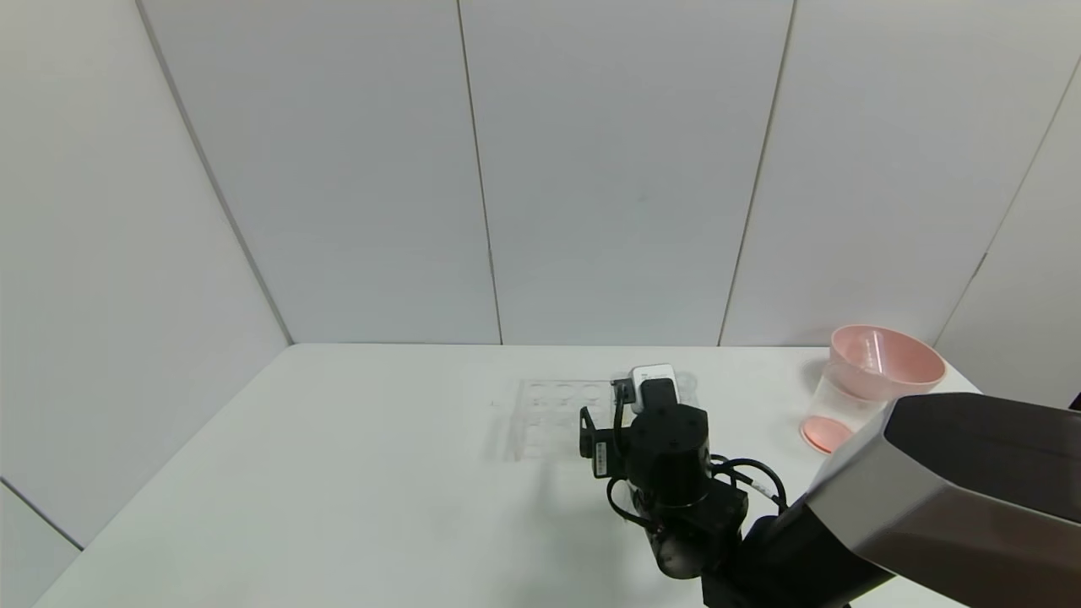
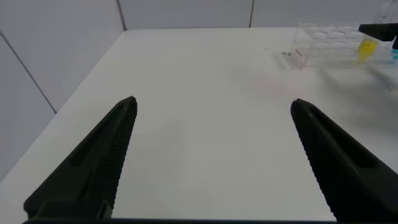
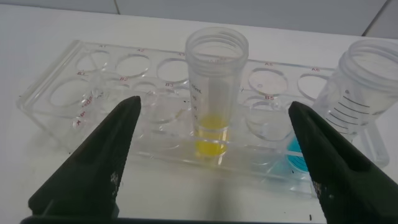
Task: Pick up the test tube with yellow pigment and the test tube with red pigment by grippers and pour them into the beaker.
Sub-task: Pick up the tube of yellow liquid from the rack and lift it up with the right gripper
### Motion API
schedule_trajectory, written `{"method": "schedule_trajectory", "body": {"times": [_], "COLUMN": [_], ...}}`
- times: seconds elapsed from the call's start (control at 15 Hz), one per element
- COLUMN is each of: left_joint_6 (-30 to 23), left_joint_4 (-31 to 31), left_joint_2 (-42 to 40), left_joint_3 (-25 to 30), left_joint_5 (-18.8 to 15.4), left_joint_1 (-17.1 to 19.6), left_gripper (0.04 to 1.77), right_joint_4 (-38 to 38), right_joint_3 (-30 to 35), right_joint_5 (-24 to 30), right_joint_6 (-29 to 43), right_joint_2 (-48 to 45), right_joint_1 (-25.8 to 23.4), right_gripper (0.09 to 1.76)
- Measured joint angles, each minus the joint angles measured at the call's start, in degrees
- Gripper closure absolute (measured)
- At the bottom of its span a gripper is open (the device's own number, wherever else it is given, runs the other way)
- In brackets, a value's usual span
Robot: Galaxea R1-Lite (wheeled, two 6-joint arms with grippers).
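The right jaws stand wide apart and hold nothing. They hang low over the worktop just in front of the clear rack, one finger on each side of the yellow tube without touching it. In the head view the right arm reaches forward over the middle of the worktop and covers the rack's right part, so the tubes cannot be seen there.

The yellow tube stands upright in a front-row hole of the rack, with yellow liquid at its base and its mouth uncapped. Next to it, toward the rack's end, a blue tube also stands upright, with blue liquid visible low beside it. The other holes seen in the right wrist view hold no tube. A red tube cannot be made out in any view.

The left jaws are also wide and hold nothing. They hover over bare worktop, well apart from the rack, which lies far off in the left wrist view with a spot of yellow in it.

At the far right of the worktop a pink bowl sits on top of a clear cup with a pink base; whether this is the beaker cannot be told.
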Motion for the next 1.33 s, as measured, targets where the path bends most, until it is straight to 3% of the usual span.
{"method": "schedule_trajectory", "body": {"times": [0.6, 1.33], "left_joint_6": [0.00, 0.00], "left_joint_4": [0.00, 0.00], "left_joint_2": [0.02, 0.02], "left_joint_3": [0.00, 0.00], "left_joint_5": [0.00, 0.02], "left_joint_1": [0.00, 0.00], "left_gripper": [0.05, 0.05], "right_joint_4": [2.84, 2.73], "right_joint_3": [-2.49, -3.86], "right_joint_5": [0.01, 0.35], "right_joint_6": [2.00, 0.90], "right_joint_2": [0.60, -2.24], "right_joint_1": [-0.67, -0.55], "right_gripper": [1.36, 1.36]}}
